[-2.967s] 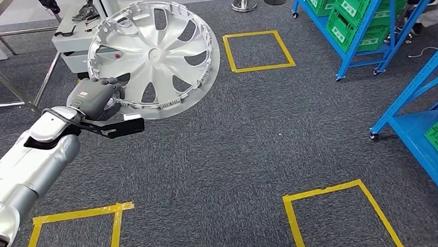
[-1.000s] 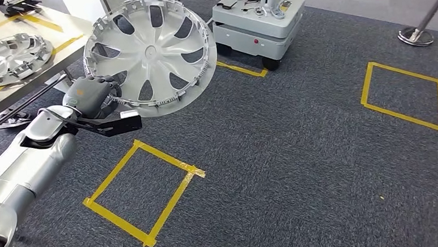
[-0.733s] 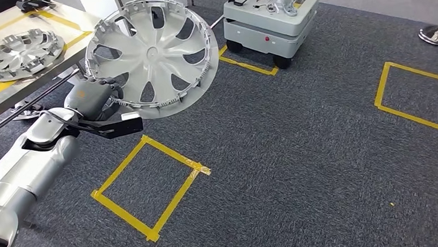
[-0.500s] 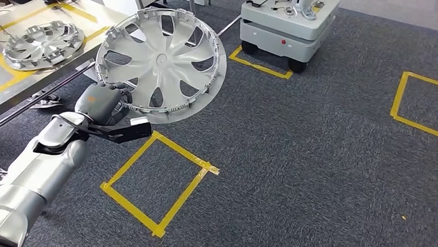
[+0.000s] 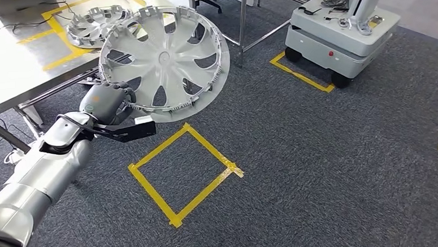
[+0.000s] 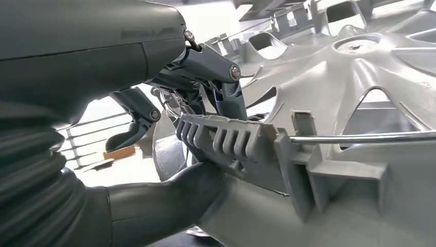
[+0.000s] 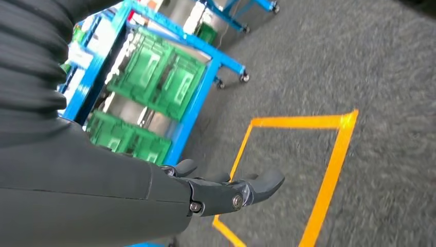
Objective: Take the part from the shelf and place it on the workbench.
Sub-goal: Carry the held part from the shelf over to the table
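My left hand (image 5: pixel 109 102) grips the lower rim of a silver wheel cover (image 5: pixel 165 59), held upright and tilted in front of me, its inner ribbed side toward the camera. The left wrist view shows the thumb and dark fingers (image 6: pixel 205 72) clamped on the cover's rim (image 6: pixel 329 170). The steel workbench (image 5: pixel 15 66) with yellow tape lines stands at the far left, and a second wheel cover (image 5: pixel 95 22) lies flat on it. My right hand (image 7: pixel 226 193) hangs over the carpet, fingers loosely extended and holding nothing.
A grey wheeled cart (image 5: pixel 345 32) stands at the far right. A yellow tape square (image 5: pixel 182 173) marks the dark carpet just ahead. Blue shelving (image 7: pixel 169 72) with green crates shows in the right wrist view. Table legs (image 5: pixel 242 20) stand behind the held cover.
The camera has turned left: the workbench and its wheel cover came closer into view and the cart and tape marks slid right. My left hand keeps the same hold on the cover.
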{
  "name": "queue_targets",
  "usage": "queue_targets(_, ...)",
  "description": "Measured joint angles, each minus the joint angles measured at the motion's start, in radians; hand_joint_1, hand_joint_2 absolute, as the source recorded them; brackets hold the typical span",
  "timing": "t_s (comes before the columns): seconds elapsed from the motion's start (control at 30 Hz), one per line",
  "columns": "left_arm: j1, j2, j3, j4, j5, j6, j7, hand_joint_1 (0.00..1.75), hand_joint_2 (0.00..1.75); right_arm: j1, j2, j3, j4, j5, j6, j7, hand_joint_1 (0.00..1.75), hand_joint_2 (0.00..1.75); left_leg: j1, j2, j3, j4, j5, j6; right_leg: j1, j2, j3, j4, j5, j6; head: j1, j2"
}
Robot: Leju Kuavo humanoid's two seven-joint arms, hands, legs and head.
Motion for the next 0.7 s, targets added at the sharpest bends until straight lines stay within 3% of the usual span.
queue_targets(0.03,-0.001,0.005,0.0,0.0,0.0,0.002,0.004,1.75,1.75,-0.001,-0.001,0.0,0.0,0.003,-0.001,-0.001,0.0,1.75,0.001,-0.009,-0.003,-0.001,0.002,-0.007,0.002,0.004,0.005,-0.008,-0.004,-0.002,0.0,0.0)
queue_targets(0.1,-0.004,0.021,0.002,0.0,0.0,0.005,0.008,1.75,1.75,-0.004,0.0,0.0,0.0,0.006,-0.002,0.0,0.0,1.75,0.004,-0.016,-0.008,-0.004,0.006,-0.022,0.002,-0.014,0.008,-0.014,0.001,-0.012,0.0,0.0)
queue_targets(0.17,-0.008,0.036,0.002,0.0,-0.002,0.004,0.007,1.75,1.75,-0.007,0.001,0.0,0.0,0.007,-0.002,0.0,0.0,1.75,0.002,0.024,-0.026,0.03,-0.018,-0.032,-0.001,-0.032,0.012,-0.022,0.006,-0.027,-0.005,0.0)
queue_targets(0.23,-0.013,0.043,0.002,0.0,-0.005,0.002,0.006,1.75,1.75,-0.008,0.002,0.0,0.0,0.008,-0.002,0.001,0.0,1.75,0.001,0.073,-0.075,0.134,-0.074,-0.039,0.0,-0.053,0.013,-0.025,0.007,-0.036,-0.011,0.0)
queue_targets(0.3,-0.013,0.047,0.002,0.0,-0.009,-0.001,0.006,1.75,1.75,-0.008,0.003,0.0,0.0,0.01,-0.002,0.002,0.0,1.75,0.004,0.089,-0.127,0.246,-0.113,-0.044,0.001,-0.076,0.013,-0.024,0.005,-0.039,-0.011,0.0)
queue_targets(0.33,-0.013,0.049,0.002,0.0,-0.011,-0.002,0.006,1.75,1.75,-0.009,0.004,0.0,0.0,0.012,-0.002,0.002,0.0,1.75,0.006,0.093,-0.134,0.263,-0.109,-0.046,0.001,-0.087,0.014,-0.024,0.004,-0.039,-0.011,0.0)
queue_targets(0.37,-0.013,0.052,0.002,0.0,-0.014,-0.003,0.006,1.75,1.75,-0.01,0.006,0.0,0.0,0.012,-0.002,0.002,0.0,1.75,0.007,0.097,-0.119,0.237,-0.086,-0.046,0.001,-0.098,0.015,-0.023,0.002,-0.038,-0.011,0.0)
queue_targets(0.47,-0.02,0.055,0.003,-0.002,-0.019,-0.005,0.009,1.75,1.75,-0.014,0.01,0.0,0.0,0.015,-0.002,0.004,0.0,1.75,0.0,0.141,-0.019,0.046,-0.01,-0.034,0.006,-0.126,0.02,-0.021,-0.004,-0.027,-0.011,0.0)
queue_targets(0.53,-0.025,0.055,0.003,-0.004,-0.02,-0.005,0.012,1.75,1.75,-0.016,0.01,0.0,0.0,0.016,-0.002,0.005,0.0,1.75,-0.008,0.154,0.006,-0.005,-0.005,-0.021,0.011,-0.145,0.023,-0.021,-0.007,-0.017,-0.009,0.0)
queue_targets(0.6,-0.025,0.059,0.003,-0.005,-0.02,-0.005,0.012,1.75,1.75,-0.02,0.01,0.0,0.0,0.017,-0.002,0.005,0.0,1.75,-0.007,0.133,0.007,-0.01,-0.002,-0.009,0.011,-0.158,0.027,-0.022,-0.01,-0.007,-0.007,0.0)
queue_targets(0.63,-0.025,0.062,0.004,-0.006,-0.02,-0.005,0.013,1.75,1.75,-0.022,0.01,0.0,0.0,0.017,-0.002,0.004,0.0,1.75,-0.004,0.122,0.009,-0.014,0.001,-0.003,0.009,-0.148,0.024,-0.012,-0.019,-0.001,-0.007,0.0)
queue_targets(0.7,-0.025,0.061,0.004,-0.007,-0.02,-0.005,0.015,1.75,1.75,-0.023,0.01,0.0,0.0,0.018,-0.002,0.003,0.0,1.75,0.003,0.104,0.011,-0.02,0.006,0.008,0.005,-0.101,-0.009,0.06,-0.061,0.009,-0.005,0.0)
